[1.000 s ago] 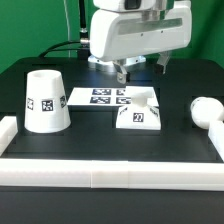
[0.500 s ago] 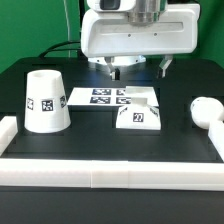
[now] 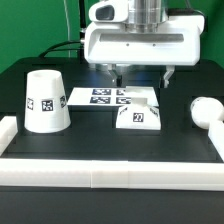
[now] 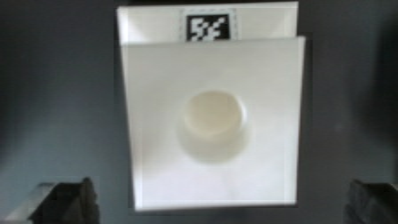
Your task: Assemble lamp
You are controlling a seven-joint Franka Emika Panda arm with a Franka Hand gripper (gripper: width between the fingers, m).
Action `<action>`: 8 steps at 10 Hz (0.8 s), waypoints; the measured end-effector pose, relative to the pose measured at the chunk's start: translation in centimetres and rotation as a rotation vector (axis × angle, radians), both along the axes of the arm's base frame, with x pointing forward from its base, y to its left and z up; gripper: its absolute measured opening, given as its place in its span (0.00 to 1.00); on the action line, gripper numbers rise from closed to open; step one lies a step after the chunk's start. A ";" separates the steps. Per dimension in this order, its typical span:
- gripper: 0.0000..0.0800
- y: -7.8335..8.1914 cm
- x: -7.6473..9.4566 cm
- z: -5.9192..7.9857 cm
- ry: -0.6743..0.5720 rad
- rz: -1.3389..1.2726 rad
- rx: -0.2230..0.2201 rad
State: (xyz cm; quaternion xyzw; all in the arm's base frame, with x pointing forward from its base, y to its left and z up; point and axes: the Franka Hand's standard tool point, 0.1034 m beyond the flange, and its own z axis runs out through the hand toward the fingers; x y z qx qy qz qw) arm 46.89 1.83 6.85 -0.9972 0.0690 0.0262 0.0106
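We see the gripper [image 3: 140, 74] hanging straight above the squat, angular white plastic lamp base [image 3: 138, 112]. That vertical line-up is what the coming move turns on: the base lies directly beneath, so we judge that a plain descent is called for, with little sideways correction. The gripper is spread wide and holds nothing, and its dark fingertips [image 3: 113, 73] hang above the base, one toward each side of it. In the wrist view the gripper [image 4: 221, 200] straddles the lamp base [image 4: 214, 70]. The base's long axis runs crosswise to the line between the fingertips [image 4: 68, 200], from the end bearing the black-and-white square tag [image 4: 210, 27] past the round socket hole [image 4: 214, 125]. Closing would therefore pinch the base across its narrower width. The base stands on the black worktop [image 3: 100, 150]. The thin flat white marker board [image 3: 95, 97] lies just behind the base, toward the exterior view's left, and we cannot tell whether the two touch. The white tapered cup-like shade [image 3: 45, 100] stands well apart from the base on the exterior view's left. The white round-headed bulb [image 3: 208, 110] lies apart from the base on the exterior view's right.
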 end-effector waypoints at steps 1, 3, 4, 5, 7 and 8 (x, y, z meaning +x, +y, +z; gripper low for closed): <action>0.87 0.0 -0.2 -0.6 0.002 0.000 0.000; 0.87 0.0 -0.6 -1.8 0.012 0.004 0.001; 0.87 0.1 -0.8 -2.1 0.015 0.007 0.001; 0.87 0.2 -1.1 -2.4 0.021 0.010 0.002; 0.76 0.3 -1.5 -2.6 0.027 0.017 0.002; 0.76 0.4 -1.4 -2.5 0.027 0.022 0.002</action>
